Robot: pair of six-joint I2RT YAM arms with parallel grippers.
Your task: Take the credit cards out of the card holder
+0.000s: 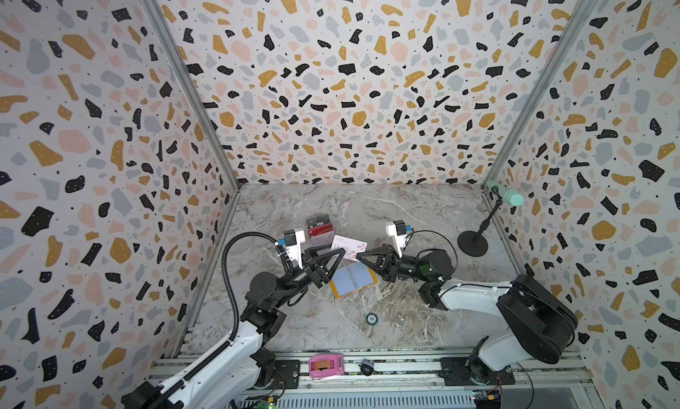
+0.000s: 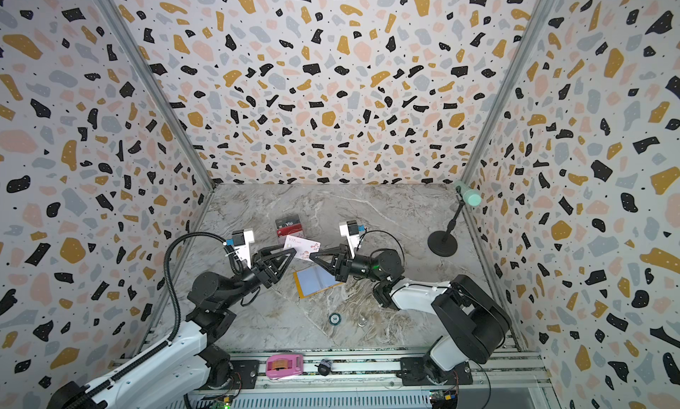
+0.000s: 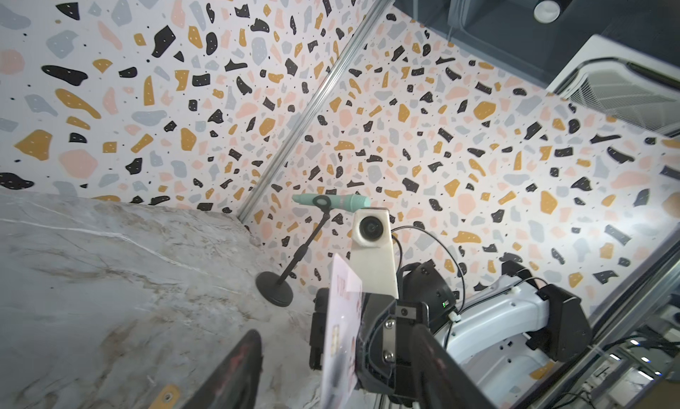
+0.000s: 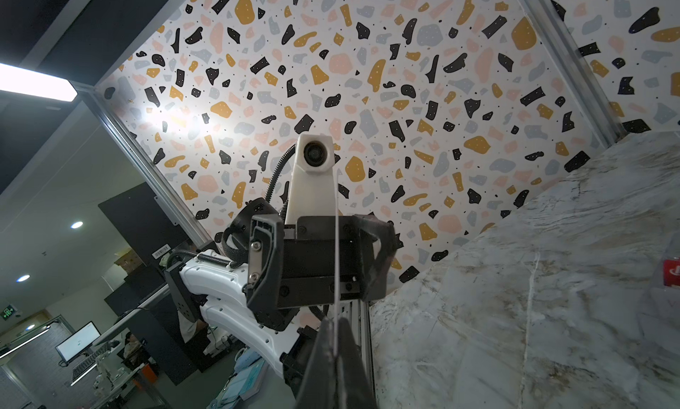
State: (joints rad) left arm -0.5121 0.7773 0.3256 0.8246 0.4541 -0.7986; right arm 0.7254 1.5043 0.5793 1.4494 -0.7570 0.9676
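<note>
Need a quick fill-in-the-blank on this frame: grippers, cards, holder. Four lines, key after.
1. The right gripper is ___ on the white card.
2. The left gripper, beside that card, is ___.
3. The lettering on the black card reads ___.
4. The card holder lies spread open on the ___.
Missing words: shut; open; Vip; table.

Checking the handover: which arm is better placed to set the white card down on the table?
The right. The right pincer is shut on the white card, seen edge-on between its tips in the right wrist view. The left pincer stands open around the card without gripping it.
</note>
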